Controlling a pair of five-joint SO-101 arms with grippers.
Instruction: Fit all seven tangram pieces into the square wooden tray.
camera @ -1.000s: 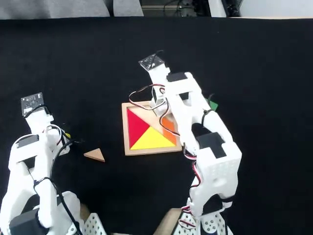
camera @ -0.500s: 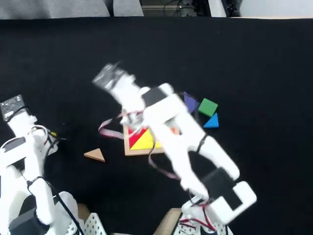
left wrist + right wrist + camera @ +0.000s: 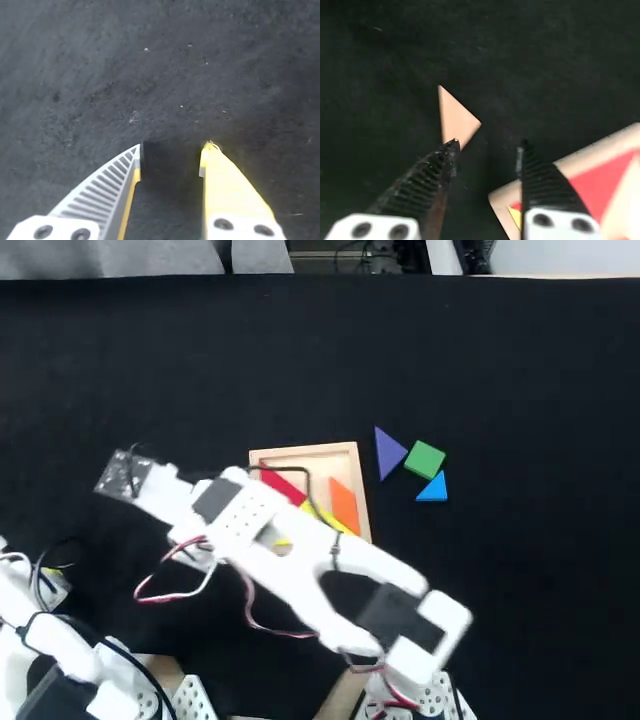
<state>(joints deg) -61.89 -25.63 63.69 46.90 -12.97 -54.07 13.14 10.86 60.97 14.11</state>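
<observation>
Tray (image 3: 300, 451) crossed by right arm (image 3: 300, 575), right hand (image 3: 487, 145) open, empty, over triangle (image 3: 455, 117); left hand (image 3: 172, 152) open, empty, over table (image 3: 150, 60).

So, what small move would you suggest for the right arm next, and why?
Probably nudge the right claw sideways to centre on the tan triangle, then lower. Its open fingers now straddle bare cloth between the triangle and the wooden tray, with the piece lying by one fingertip, outside the tray.
</observation>
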